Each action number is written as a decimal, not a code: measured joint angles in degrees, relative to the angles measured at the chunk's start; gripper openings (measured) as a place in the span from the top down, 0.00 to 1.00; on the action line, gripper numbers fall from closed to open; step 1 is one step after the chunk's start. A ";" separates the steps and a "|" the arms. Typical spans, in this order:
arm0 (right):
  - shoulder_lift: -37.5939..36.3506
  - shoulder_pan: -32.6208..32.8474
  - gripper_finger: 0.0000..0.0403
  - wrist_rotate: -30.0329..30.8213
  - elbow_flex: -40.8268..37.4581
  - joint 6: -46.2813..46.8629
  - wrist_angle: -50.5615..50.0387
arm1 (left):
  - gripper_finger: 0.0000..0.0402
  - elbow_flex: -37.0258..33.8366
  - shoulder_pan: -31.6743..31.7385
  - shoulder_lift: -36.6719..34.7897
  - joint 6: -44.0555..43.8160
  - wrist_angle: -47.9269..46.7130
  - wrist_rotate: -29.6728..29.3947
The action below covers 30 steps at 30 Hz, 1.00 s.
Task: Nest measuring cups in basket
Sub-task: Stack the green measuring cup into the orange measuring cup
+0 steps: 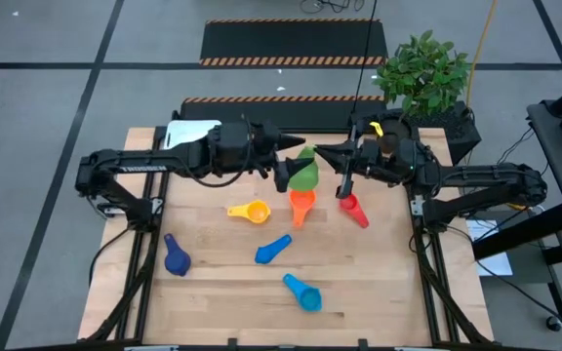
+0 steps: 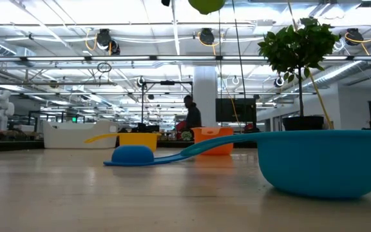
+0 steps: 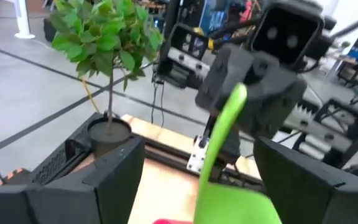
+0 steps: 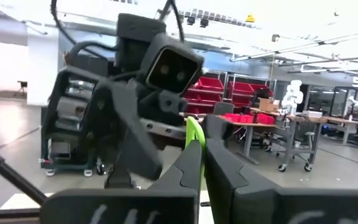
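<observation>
The green cup hangs in the air between both hands, its handle pinched in the right hand, bowl between the left hand's spread fingers.

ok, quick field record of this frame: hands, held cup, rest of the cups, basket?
left hand: open, fingers either side of the green cup's bowl, mid-table
right hand: shut on the green cup's handle, facing the left hand
green cup: held above the table
loose on table: yellow cup, orange cup, red cup, dark blue cup, blue cup, light blue cup
basket: far left corner, partly under the left arm; contents not visible
nested: none visible
</observation>
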 joint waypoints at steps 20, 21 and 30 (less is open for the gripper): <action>0.08 1.96 1.00 2.61 0.54 6.48 0.31 | 0.97 -0.02 6.46 -0.04 2.95 -0.77 19.03; 0.09 1.95 0.99 2.67 0.92 7.96 -0.44 | 0.97 -0.03 6.63 -0.08 3.85 -0.86 19.01; 0.07 2.92 0.75 4.81 12.17 19.27 -22.66 | 0.99 -0.15 10.28 -2.71 9.86 -7.15 23.49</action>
